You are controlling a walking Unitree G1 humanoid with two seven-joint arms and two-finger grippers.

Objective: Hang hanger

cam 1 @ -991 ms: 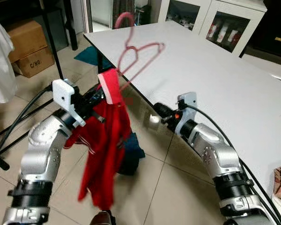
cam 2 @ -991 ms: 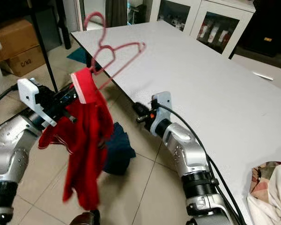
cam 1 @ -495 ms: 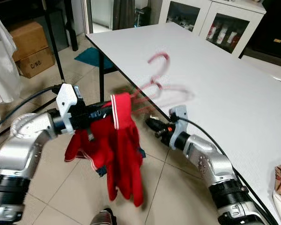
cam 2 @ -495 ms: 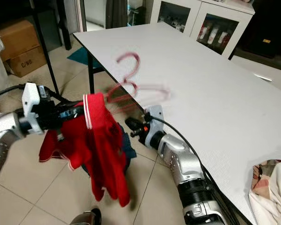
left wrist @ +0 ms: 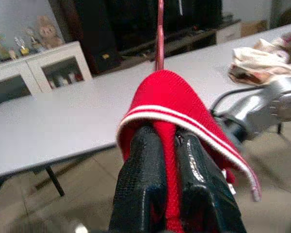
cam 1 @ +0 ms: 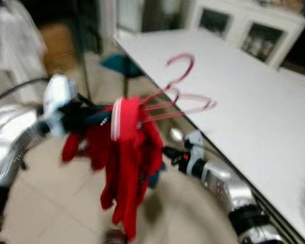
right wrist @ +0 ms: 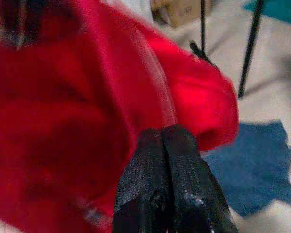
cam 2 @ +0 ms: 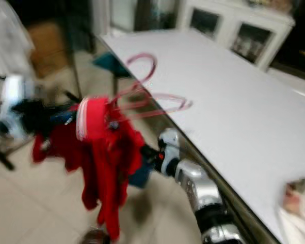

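Blurred head views: at centre frame the left gripper (left wrist: 167,189) has its jaws clenched on a red knit garment (cam 1: 124,168) draped over a thin pink wire hanger (cam 1: 180,96). The right gripper (right wrist: 166,182), jaws pressed together, points at the cloth. Held only through fabric, the hanger could swing or slip free.

My black fingers (left wrist: 157,194) pinch a red shirt (cam 1: 127,168) with white-striped trim, on a pink hanger (cam 1: 180,96). White table (cam 1: 254,117), blue cloth (right wrist: 254,165) on beige floor (cam 1: 46,203).

Pink wire hanger (cam 1: 180,94) tilted in mid-air (blurred), red garment (cam 1: 127,157) draped over 1 end
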